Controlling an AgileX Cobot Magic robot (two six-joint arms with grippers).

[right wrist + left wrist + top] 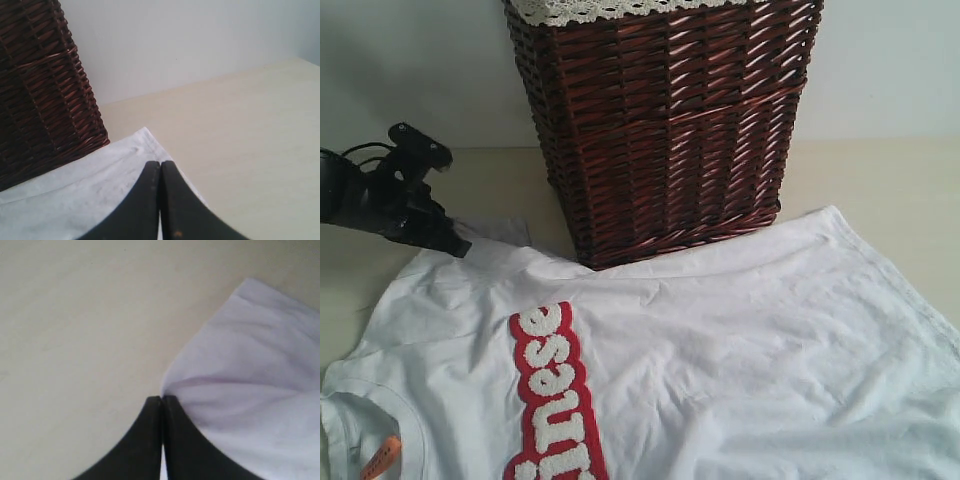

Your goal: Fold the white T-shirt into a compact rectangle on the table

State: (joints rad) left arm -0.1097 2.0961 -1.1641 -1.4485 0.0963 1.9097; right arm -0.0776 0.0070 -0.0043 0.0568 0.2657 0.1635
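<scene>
**White T-shirt [720,340] laid out on the table [880,180], its upper edge against the wicker basket [670,130]; both end effectors closed.**
The left gripper [161,399] is closed on the sleeve edge, where the fabric is puckered at the tips. The right gripper [160,164] is shown with jaws pressed together over the hem corner; no cloth is pinched there.

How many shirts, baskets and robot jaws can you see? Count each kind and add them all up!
Shirts: 1, the white T-shirt
Baskets: 1, the wicker basket
Pairs of jaws: 2, one on the left gripper and one on the right gripper
Total: 4
</scene>
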